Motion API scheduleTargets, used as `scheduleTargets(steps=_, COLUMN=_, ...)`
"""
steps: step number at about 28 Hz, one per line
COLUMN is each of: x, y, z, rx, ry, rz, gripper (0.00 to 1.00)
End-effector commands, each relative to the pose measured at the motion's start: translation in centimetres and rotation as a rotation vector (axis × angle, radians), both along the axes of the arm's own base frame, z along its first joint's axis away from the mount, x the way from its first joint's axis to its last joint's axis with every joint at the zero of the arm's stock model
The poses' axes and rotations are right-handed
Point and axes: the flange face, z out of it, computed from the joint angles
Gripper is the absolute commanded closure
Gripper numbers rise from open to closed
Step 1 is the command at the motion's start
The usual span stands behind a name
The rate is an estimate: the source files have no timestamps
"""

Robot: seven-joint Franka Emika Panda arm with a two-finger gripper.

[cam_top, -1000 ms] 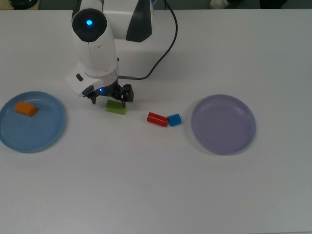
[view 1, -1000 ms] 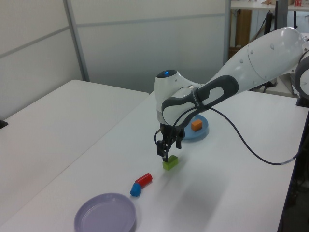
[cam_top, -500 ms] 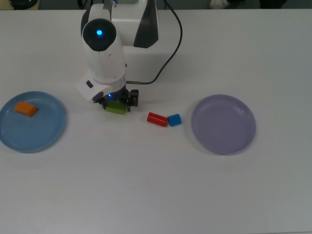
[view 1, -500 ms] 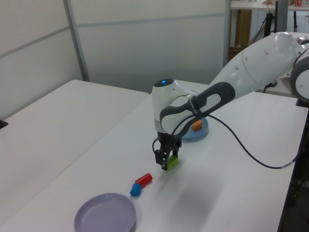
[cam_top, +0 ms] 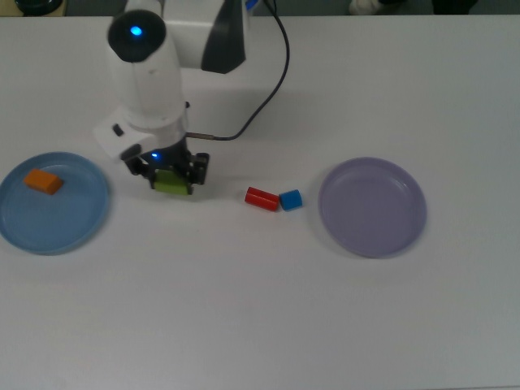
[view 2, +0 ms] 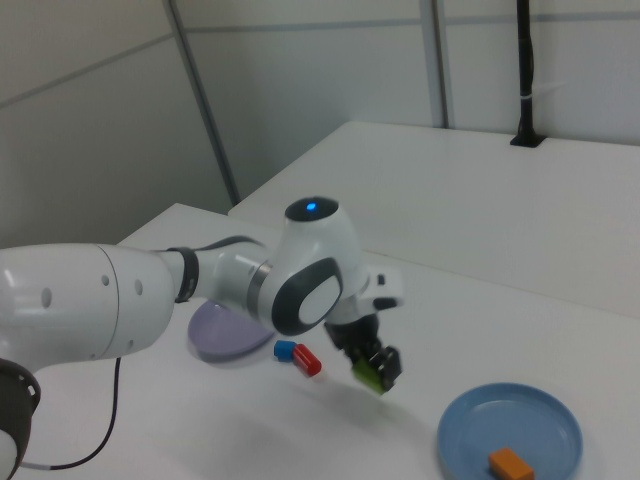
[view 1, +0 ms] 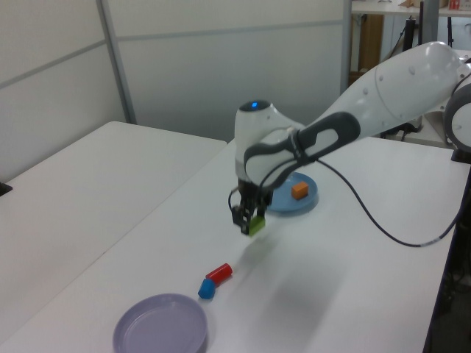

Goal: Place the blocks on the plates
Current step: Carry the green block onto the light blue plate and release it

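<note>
At the left edge of the top view, the light blue plate (cam_top: 53,203) is seen with the orange block (cam_top: 43,181) already lying on it, so one of four placements can be counted as done. Just right of it, in the left-centre of the frame, the gripper (cam_top: 169,178) is clamped on the green block (cam_top: 171,182), which is held between the fingers; in the left view the green block (view 1: 255,223) is shown lifted clear of the table (view 1: 110,220), above its own shadow, between the two plates and nearer the blue one. This second placement is judged to be under way, though which plate is intended cannot be told.

Near the centre of the top view, the red block (cam_top: 262,198) and the small blue block (cam_top: 290,200) are found lying on the table, touching or nearly touching end to end, untouched by the arm. At centre-right the lavender plate (cam_top: 372,206) is seen with nothing on it. Two blocks are therefore left to be picked up after the green one is set down.

No brand, label or legible writing can be made out in any view; only a blue indicator light (cam_top: 135,32) is shown on the arm.
</note>
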Motion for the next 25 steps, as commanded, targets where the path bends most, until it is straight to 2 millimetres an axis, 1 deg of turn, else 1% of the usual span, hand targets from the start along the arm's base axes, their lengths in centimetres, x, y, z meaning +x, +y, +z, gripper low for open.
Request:
scheduleTargets(steps=1, x=1.4, y=-5.4, z=3.9, rx=-0.021, ry=-0.073, rz=-0.077, gripper=0.86)
scheduleTargets(steps=3, x=1.7, y=-7.6, z=4.3, rx=-0.031, ry=-0.091, rz=-0.100, gripper=0.86)
scheduleTargets(steps=4, x=1.9, y=-8.5, z=4.2, rx=-0.037, ry=-0.094, rz=-0.107, gripper=0.86)
scheduleTargets(steps=5, x=2.1, y=-10.0, z=3.7, rx=-0.047, ry=-0.092, rz=-0.116, gripper=0.85)
scheduleTargets(steps=8, x=1.8, y=-12.1, z=2.3, rx=-0.064, ry=-0.072, rz=-0.127, gripper=0.84)
scheduleTargets(steps=9, x=1.6, y=-13.7, z=1.1, rx=-0.073, ry=-0.066, rz=-0.139, gripper=0.82)
scheduleTargets(steps=11, x=1.6, y=-14.6, z=0.2, rx=-0.081, ry=-0.072, rz=-0.149, gripper=0.82)
scheduleTargets(steps=14, x=1.7, y=-15.4, z=-0.6, rx=-0.088, ry=-0.092, rz=-0.159, gripper=0.80)
scheduleTargets(steps=17, x=1.6, y=-16.0, z=-0.7, rx=-0.089, ry=-0.098, rz=-0.173, gripper=0.78)
scheduleTargets(steps=18, x=1.5, y=-16.2, z=-0.7, rx=-0.089, ry=-0.098, rz=-0.176, gripper=0.74)
scheduleTargets(steps=19, x=1.4, y=-16.6, z=-0.7, rx=-0.087, ry=-0.096, rz=-0.185, gripper=0.68)
scheduleTargets(steps=20, x=1.2, y=-17.1, z=-0.5, rx=-0.087, ry=-0.099, rz=-0.193, gripper=0.45)
scheduleTargets(steps=22, x=1.2, y=-17.1, z=-0.6, rx=-0.088, ry=-0.096, rz=-0.191, gripper=0.22)
scheduleTargets(steps=23, x=1.1, y=-17.1, z=-0.7, rx=-0.088, ry=-0.094, rz=-0.193, gripper=0.06)
scheduleTargets(steps=24, x=1.1, y=-17.1, z=-0.8, rx=-0.088, ry=-0.093, rz=-0.193, gripper=0.00)
scheduleTargets(steps=25, x=1.1, y=-17.1, z=-0.8, rx=-0.092, ry=-0.090, rz=-0.187, gripper=0.00)
